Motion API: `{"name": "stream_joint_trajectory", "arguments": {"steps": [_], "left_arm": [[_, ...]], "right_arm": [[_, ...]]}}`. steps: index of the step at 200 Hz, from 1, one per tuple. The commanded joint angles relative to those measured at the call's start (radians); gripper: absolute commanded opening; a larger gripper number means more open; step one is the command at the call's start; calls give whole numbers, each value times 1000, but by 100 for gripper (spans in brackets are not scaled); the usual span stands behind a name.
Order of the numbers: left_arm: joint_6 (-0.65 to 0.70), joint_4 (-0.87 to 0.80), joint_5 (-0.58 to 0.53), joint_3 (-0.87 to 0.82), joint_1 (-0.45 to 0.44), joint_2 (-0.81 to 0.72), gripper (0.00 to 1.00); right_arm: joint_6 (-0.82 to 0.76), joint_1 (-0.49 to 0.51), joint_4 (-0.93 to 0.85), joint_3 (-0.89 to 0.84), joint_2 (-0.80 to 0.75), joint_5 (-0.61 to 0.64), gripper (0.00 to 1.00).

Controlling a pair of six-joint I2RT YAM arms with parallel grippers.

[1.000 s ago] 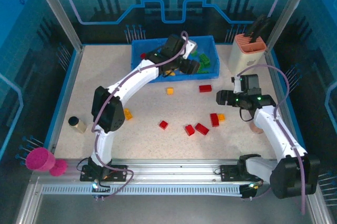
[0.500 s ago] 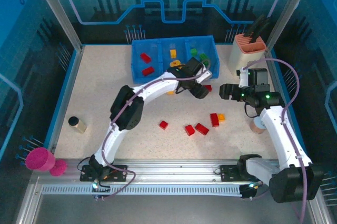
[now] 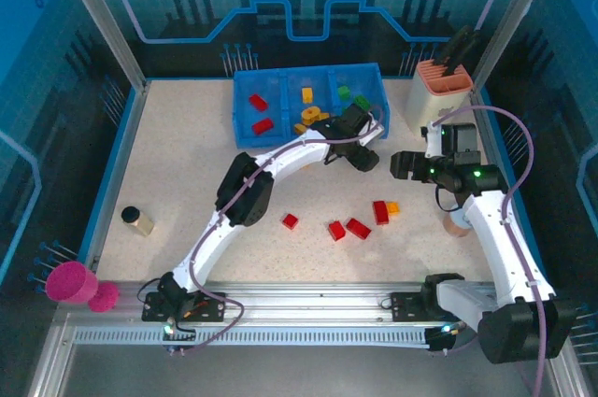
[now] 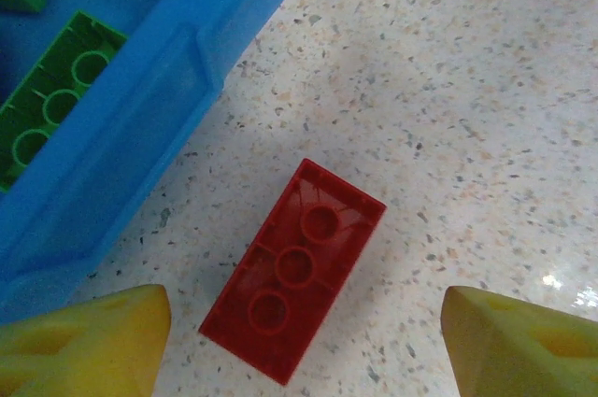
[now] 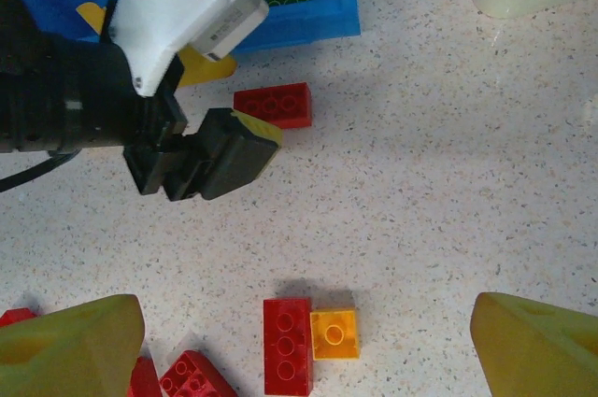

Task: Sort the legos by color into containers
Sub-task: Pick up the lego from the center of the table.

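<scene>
Speckled white surface [image 3: 187, 154] lies under everything, and at its far side sits the blue tray [image 3: 280, 138] with three boxes: red bricks [image 3: 259, 103], yellow-orange ones [image 3: 308, 117], then green ones [image 3: 342, 92]. We see one red brick [image 4: 292, 268] lying flat just outside the tray's front wall, beside the green box, with its hollow side up, we think. Our left fingers [image 4: 89, 346] hang right over it, spread wide, one on each side, pinching nothing. Our right fingers [image 5: 65, 346] are spread wide too and hold nothing, over a red and orange pair [image 5: 288, 346] farther from the tray. We think the brick is light, hard and smooth, so it will not squash but could slip. The best place to pinch is across its two long flat sides, near the middle. It lies slanted between the fingers, so a small turn would help.
</scene>
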Motion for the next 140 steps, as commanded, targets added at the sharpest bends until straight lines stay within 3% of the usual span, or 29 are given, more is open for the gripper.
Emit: {"name": "stream_joint_trajectory", "arguments": {"steps": [1, 68, 102, 140], "left_arm": [[-18, 12, -34, 70, -3, 53, 78], [11, -54, -61, 167, -6, 135, 79], [44, -114, -138, 191, -13, 156, 79], [74, -163, -108, 190, -15, 161, 78]], "right_arm": [[8, -19, -27, 1, -16, 8, 92], [18, -20, -1, -19, 2, 0, 92], [22, -19, 3, -14, 7, -4, 92], [31, -20, 14, -22, 7, -5, 92]]}}
